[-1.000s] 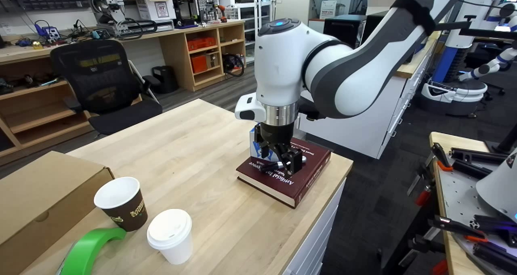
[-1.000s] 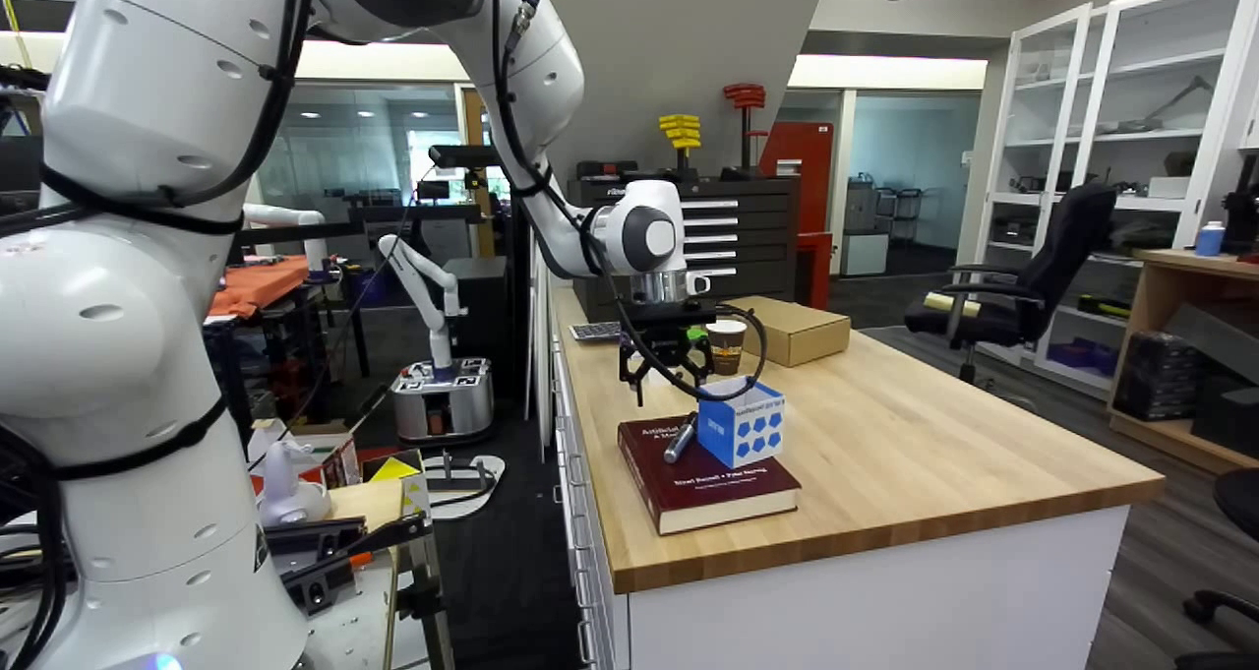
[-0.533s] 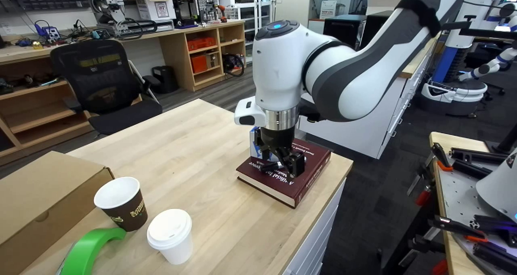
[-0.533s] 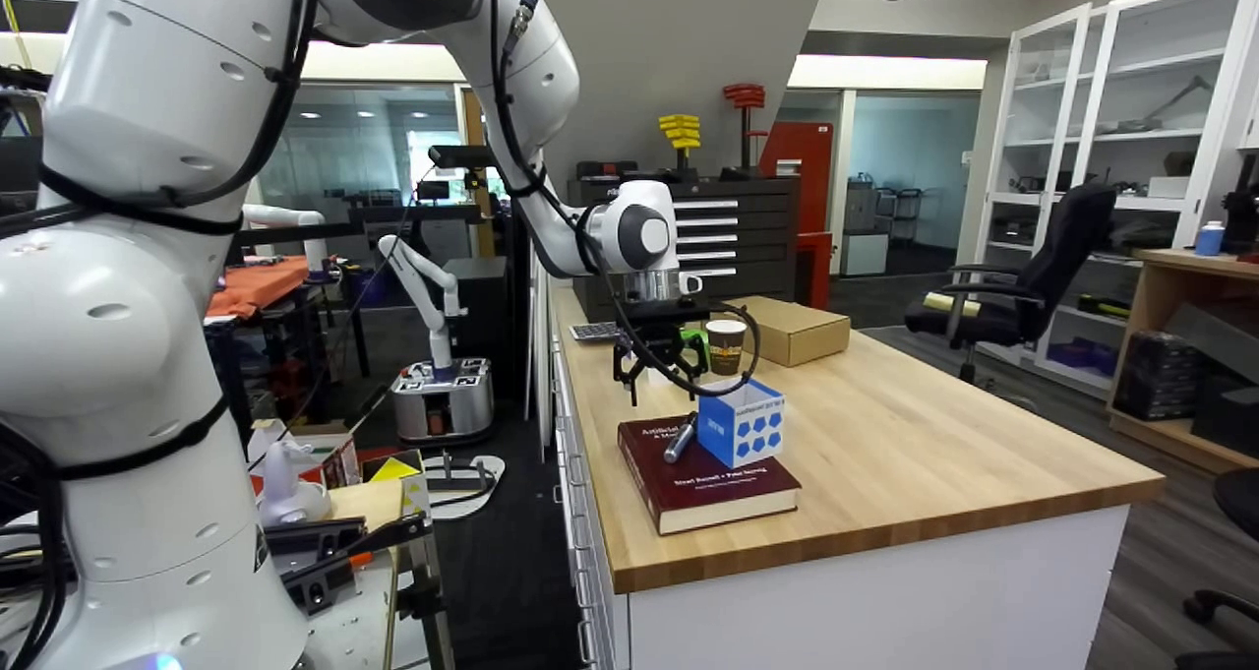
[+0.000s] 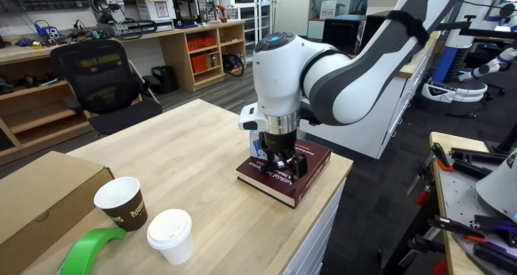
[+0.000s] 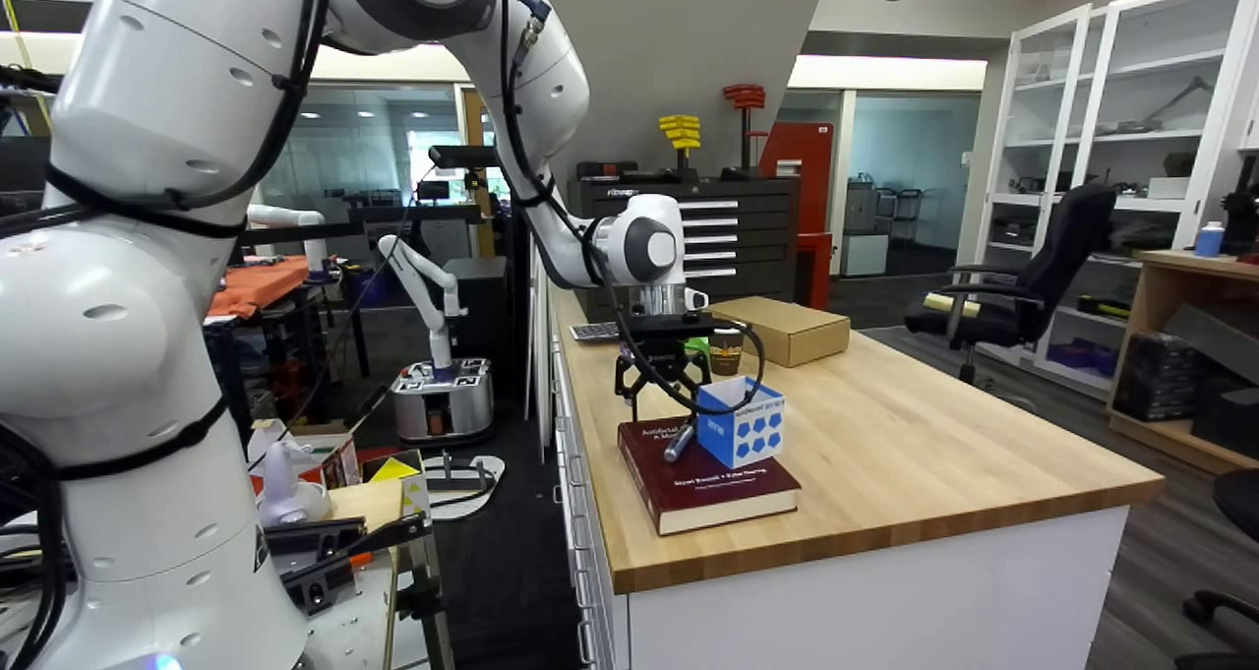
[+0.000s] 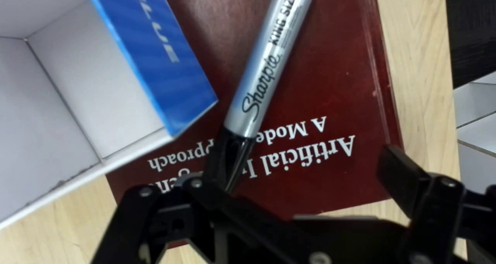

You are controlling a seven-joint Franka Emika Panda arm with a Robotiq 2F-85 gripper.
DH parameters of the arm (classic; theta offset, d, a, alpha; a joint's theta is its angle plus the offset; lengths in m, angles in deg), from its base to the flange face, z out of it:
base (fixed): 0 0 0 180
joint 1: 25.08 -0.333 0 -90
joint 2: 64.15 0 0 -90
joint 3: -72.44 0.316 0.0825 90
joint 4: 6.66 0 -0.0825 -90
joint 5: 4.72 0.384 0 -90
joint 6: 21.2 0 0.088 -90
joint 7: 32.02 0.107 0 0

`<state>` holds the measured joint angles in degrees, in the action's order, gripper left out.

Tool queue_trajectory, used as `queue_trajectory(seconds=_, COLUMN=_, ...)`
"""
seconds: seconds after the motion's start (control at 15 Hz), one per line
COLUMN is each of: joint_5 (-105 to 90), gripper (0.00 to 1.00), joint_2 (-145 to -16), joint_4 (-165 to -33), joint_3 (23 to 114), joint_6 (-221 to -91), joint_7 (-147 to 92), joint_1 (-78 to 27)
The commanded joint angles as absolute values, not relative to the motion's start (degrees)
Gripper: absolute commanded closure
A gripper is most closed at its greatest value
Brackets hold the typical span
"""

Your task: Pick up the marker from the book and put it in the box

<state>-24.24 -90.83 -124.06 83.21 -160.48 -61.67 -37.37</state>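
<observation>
Left to right in the wrist view: an open-topped blue-and-white cardboard carton (image 7: 157, 54), then a silver-and-black cylindrical marker (image 7: 260, 78) lying on a thick maroon hardcover book (image 7: 329, 81). The jaws stand wide; blur makes contact with the marker hard to judge. The grasp seems the step in hand: next, straddle the barrel and close. Carton reads "…LUE", marker "Sharpie KING SIZE", book "Artificial", "A Mode…".

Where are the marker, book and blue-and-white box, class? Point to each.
Marker (image 7: 261, 76), wrist view: its silver barrel.
Book (image 6: 689, 485), in an exterior view: its maroon cover.
Box (image 6: 752, 437), in an exterior view: its pentagon-patterned side.
</observation>
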Motion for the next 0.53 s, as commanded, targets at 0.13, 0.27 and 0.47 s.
queue_trajectory(seconds=0.13, joint_5=-24.05, gripper=0.00, joint_2=-91.41, joint_4=-122.82, joint_3=83.27, joint_6=-158.72, joint_7=-60.31, joint_1=-36.36)
queue_trajectory(seconds=0.27, joint_5=-23.97, gripper=0.00, joint_2=-91.43, joint_4=-122.71, joint_3=83.31, joint_6=-158.74, joint_7=-60.08, joint_1=-36.26)
queue_trajectory(seconds=0.47, joint_5=-24.11, gripper=0.00, joint_2=-91.83, joint_4=-122.55, joint_3=83.19, joint_6=-158.59, joint_7=-59.82, joint_1=-36.25)
